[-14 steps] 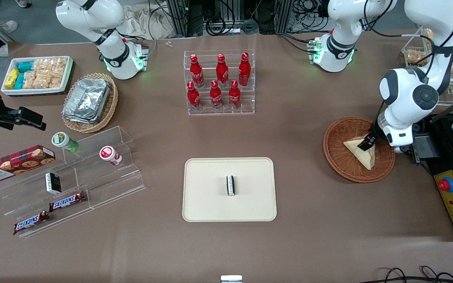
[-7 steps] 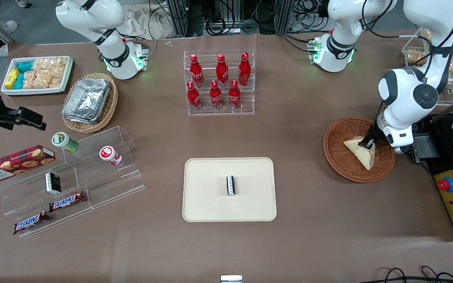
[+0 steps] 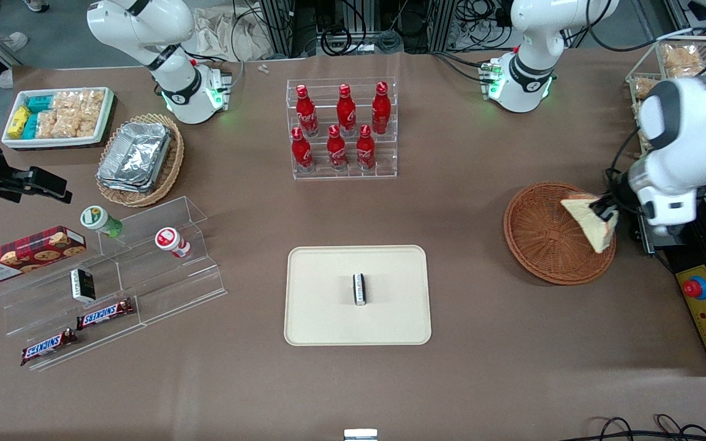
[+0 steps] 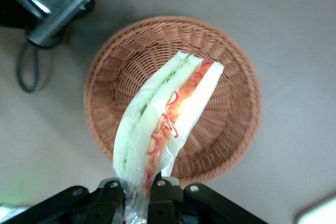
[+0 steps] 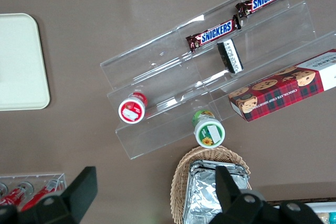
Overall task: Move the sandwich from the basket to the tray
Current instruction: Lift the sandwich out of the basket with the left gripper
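Since a second ago my claw [image 3: 605,211] has risen, lifting the sandwich [image 3: 589,219] clear of the basket [image 3: 540,239]; it hangs pinched above the rim. Next I judge a carry to the tray [image 3: 322,306].

left arm: raised, elbow bent | hand [image 3: 605,210]: fingers [image 4: 157,195] clamped on sandwich [image 3: 587,217], lifted
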